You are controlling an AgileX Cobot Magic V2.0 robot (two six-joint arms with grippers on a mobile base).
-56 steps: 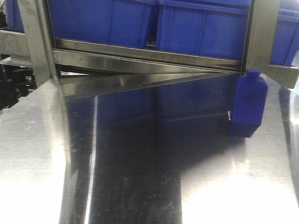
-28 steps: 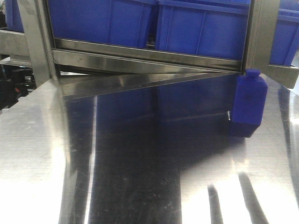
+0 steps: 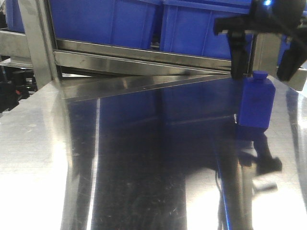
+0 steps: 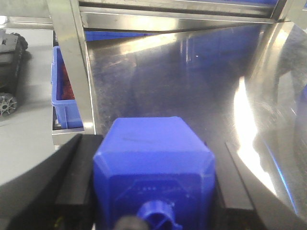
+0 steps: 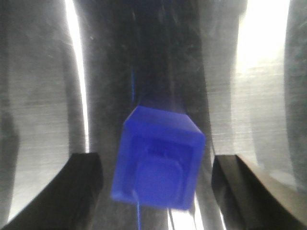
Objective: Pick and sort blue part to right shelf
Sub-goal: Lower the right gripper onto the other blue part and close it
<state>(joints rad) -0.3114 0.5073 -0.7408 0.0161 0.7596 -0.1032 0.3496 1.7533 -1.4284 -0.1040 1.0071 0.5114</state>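
Note:
A blue bottle-shaped part (image 3: 256, 105) stands upright on the steel table (image 3: 144, 167) at the far right, just under the shelf rail. My right gripper (image 3: 262, 64) hangs directly over it, open, one black finger on each side of its cap. From the right wrist I look straight down on this part (image 5: 158, 163), with clear gaps to both fingers of the right gripper (image 5: 156, 191). Out of the front view, my left gripper (image 4: 153, 191) is shut on another blue part (image 4: 153, 153), whose cap points at the camera.
Blue bins (image 3: 105, 19) fill the steel shelf (image 3: 144, 55) along the back of the table. A steel upright (image 3: 33, 43) stands at the back left. In the left wrist view a small blue bin (image 4: 62, 100) with red contents sits beyond the post.
My right gripper has come down into the front view over the standing blue part, and its reflection now lies on the table. The part itself has not moved.

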